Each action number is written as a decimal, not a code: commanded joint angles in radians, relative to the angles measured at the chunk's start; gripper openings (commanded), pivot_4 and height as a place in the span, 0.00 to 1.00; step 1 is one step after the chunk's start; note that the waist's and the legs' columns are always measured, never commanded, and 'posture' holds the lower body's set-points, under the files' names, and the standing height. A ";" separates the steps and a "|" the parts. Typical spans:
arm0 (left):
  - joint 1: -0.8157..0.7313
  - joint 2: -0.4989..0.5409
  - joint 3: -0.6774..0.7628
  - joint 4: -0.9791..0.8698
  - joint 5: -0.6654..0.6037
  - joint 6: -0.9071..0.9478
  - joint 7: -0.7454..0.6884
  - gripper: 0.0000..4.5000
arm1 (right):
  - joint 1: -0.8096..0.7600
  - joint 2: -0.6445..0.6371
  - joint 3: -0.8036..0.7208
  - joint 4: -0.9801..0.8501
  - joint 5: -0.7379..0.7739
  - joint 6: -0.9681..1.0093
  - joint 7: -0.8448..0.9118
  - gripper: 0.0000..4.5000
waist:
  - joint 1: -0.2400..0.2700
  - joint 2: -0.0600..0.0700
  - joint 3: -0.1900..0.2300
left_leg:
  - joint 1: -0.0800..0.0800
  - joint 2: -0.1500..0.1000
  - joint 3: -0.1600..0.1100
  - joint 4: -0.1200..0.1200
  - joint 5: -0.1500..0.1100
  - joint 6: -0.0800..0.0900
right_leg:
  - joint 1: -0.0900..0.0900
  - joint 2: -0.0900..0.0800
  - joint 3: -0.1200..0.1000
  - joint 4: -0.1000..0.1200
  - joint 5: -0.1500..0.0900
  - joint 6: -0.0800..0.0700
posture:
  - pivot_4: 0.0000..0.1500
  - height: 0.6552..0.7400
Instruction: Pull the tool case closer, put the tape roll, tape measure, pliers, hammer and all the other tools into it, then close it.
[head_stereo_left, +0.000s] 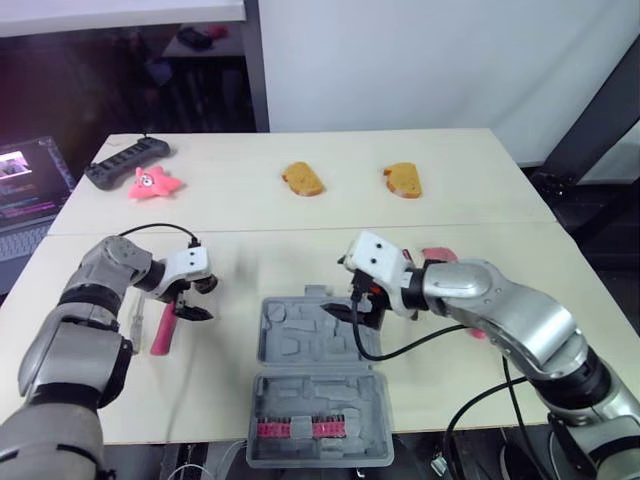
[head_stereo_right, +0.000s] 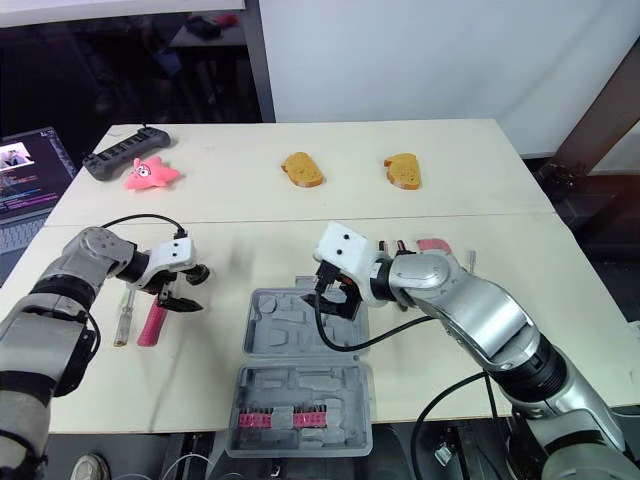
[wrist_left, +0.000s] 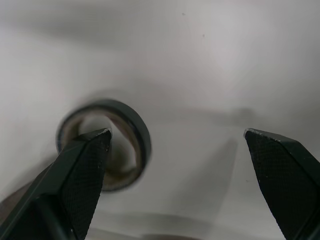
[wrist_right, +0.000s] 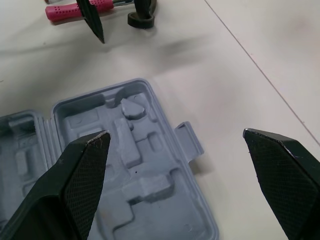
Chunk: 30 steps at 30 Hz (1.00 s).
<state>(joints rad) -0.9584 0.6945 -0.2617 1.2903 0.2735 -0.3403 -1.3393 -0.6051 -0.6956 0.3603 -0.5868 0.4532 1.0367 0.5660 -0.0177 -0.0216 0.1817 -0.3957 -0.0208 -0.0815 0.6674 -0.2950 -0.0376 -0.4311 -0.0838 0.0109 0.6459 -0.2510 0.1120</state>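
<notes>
Tool case (head_stereo_left: 300, 345) open nearest — left pincer (wrist_left: 177, 135) spread at tape roll (wrist_left: 141, 134)

No legible text anywhere, laptop screen (head_stereo_left: 30, 180) writing too small to read

Matt grey moulded plastic forms the open tool case (head_stereo_left: 318, 380) on a smooth, pale, matt table (head_stereo_left: 250, 200). The right hand (wrist_right: 175, 134) has black fingers (wrist_right: 82, 175) with cross-hatched grip texture; the tape roll (wrist_left: 107, 142) looks dull black.

White wall (head_stereo_left: 400, 60) bkgd; 2 pale tables (head_stereo_left: 240, 210) abutted; laptop (head_stereo_left: 25, 190) far L.
</notes>
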 joint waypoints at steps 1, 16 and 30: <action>-0.016 -0.005 0.009 0.005 0.006 -0.001 0.020 0.69 | -0.002 0.004 -0.034 -0.032 -0.008 0.004 0.002 1.00 | 0.000 0.000 0.000 | 0.000 0.000 0.000 0.000 0.000 0.000 | 0.000 0.000 0.000 0.000 0.000 0.000 | 1.00 1.00; -0.023 0.006 0.036 -0.007 -0.017 -0.042 0.000 0.00 | 0.007 0.028 -0.032 -0.049 -0.024 0.027 -0.005 1.00 | -0.001 0.000 0.000 | 0.001 0.000 0.001 0.000 0.000 0.000 | 0.000 0.000 0.001 0.001 0.000 0.000 | 1.00 1.00; 0.026 -0.038 -0.159 -0.382 -0.349 0.018 -0.275 0.00 | 0.050 0.071 -0.049 -0.090 -0.025 0.062 -0.056 1.00 | -0.002 0.000 0.000 | 0.002 0.000 0.001 0.000 0.000 0.000 | 0.001 0.000 0.002 0.002 0.000 0.000 | 1.00 1.00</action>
<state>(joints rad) -0.9456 0.6564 -0.3683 0.9795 -0.0201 -0.3332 -1.6094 -0.5512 -0.6333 0.3318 -0.6339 0.4301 1.0975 0.5203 -0.0200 -0.0214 0.1815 -0.3938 -0.0209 -0.0810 0.6677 -0.2949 -0.0379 -0.4305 -0.0839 0.0135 0.6476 -0.2510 0.1119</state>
